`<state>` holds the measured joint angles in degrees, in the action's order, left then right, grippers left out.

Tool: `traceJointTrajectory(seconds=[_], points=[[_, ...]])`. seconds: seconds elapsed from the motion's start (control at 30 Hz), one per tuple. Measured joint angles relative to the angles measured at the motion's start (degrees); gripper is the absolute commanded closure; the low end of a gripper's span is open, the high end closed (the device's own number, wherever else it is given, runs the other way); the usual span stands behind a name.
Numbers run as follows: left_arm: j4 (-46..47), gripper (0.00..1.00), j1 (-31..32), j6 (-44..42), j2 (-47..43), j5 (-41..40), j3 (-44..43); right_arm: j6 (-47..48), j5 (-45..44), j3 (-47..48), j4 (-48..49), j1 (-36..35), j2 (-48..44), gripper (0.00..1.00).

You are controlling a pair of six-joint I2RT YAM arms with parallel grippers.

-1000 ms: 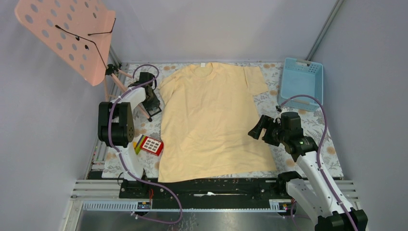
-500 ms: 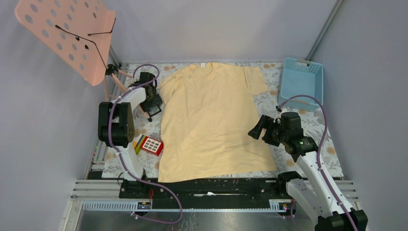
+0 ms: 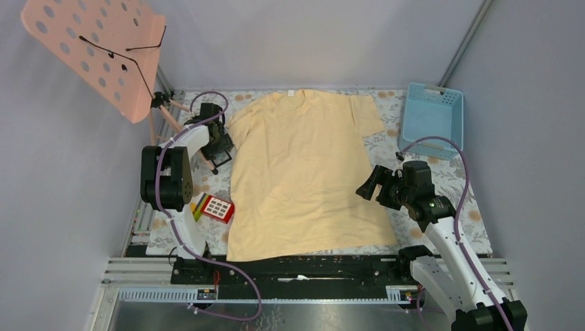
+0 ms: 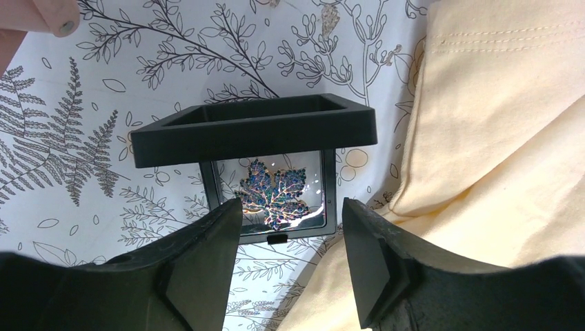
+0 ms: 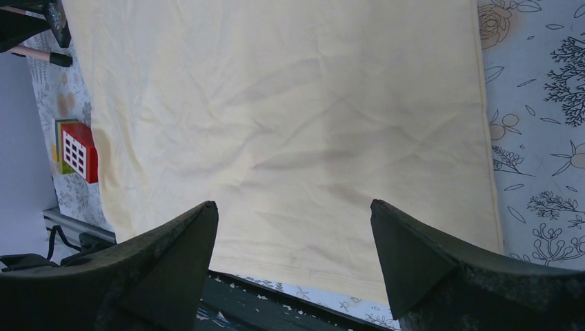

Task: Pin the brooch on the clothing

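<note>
My left pincer [image 4: 291, 207] stands open, its two fingers apart with nothing clamped between them. The right pincer [image 5: 293, 205] is spread wide too and empty, hanging over the near right hem of the T-shirt [image 3: 303, 172].

What my coming move turns on is this: the brooch [image 4: 274, 193] lies dead ahead of the left fingertips, centred on the gap between them, just past the tips. It sits in the clear lower half of a black display case [image 4: 255, 127], whose upper frame is lifted open on the side away from me. I cannot tell whether the fingers touch the case. The brooch is leaf-shaped, about as broad as it is long, so I judge it has no real long axis. The case edges run square to my fingers.

In the scene, case and brooch are on the tabletop [image 4: 83, 124] at far left, just beside the T-shirt's left sleeve. The left arm is far nearer; the right pincer is well apart across the shirt.

Count:
- one brooch
- one display case
- one T-shirt
- two pincers
- one red keypad toy [image 3: 219, 207] at near left
- one blue basket [image 3: 432, 117] at far right
- one pink perforated stand [image 3: 96, 48] at far left
</note>
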<state>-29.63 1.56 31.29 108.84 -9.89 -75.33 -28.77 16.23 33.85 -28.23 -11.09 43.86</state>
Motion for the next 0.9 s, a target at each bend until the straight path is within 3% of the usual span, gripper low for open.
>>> traceJointTrajectory(seconds=[0.6, 0.9], points=[[-1.3, 0.40, 0.0, 0.2, 1.4, -2.0, -0.5, 0.0, -0.2, 0.0, 0.0, 0.0, 0.0, 0.11], [-3.0, 0.53, 0.0, 0.0, 2.7, -2.6, -2.1, 0.0, -0.2, -0.4, 0.0, 0.0, 0.0, 0.11]])
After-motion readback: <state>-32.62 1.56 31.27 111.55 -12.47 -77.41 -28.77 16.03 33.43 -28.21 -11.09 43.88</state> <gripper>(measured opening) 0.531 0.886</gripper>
